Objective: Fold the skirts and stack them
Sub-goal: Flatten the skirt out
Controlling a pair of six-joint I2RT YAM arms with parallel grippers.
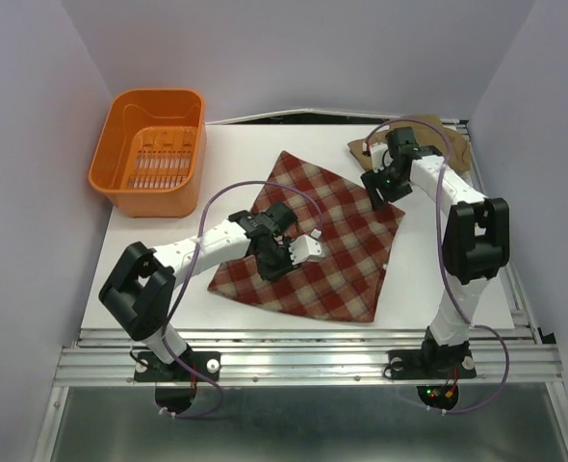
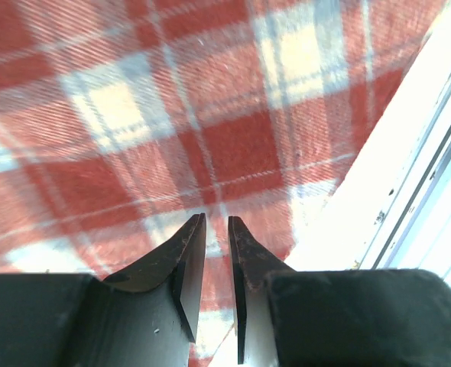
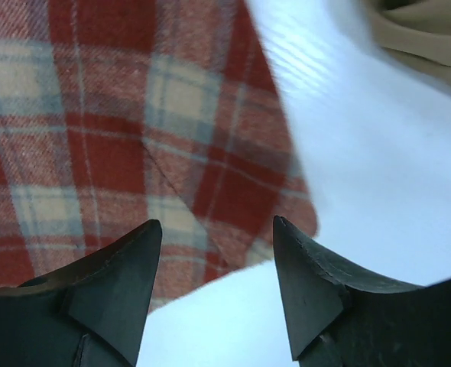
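Surface (image 1: 236, 144): a white top, on which everything in view is carried.
Plaid skirt (image 1: 342, 260): one layer is spread flat in the middle of the surface and no fold is seen in it yet. It is set askew, with one corner pointing far, one pointing right, and a long edge along the near side.
Orange basket (image 1: 154, 200): it is placed at the far left, well apart from the cloth.
Tan skirt (image 1: 455, 144): it is bunched at the far right corner, partly hidden behind the right arm.
Floral skirt: it is not seen in any view.
Right tool (image 3: 218, 225): the jaws are held wide apart over the plaid skirt's right corner. That corner lies just ahead of the gap, and nothing is gripped.
Left tool (image 2: 216, 222): the jaws are parted by a thin slit only, with no cloth between them. It is poised over the skirt near its near edge.
Deciding relation: the right corner is judged nearest to the right tool and the near edge nearest to the left tool.
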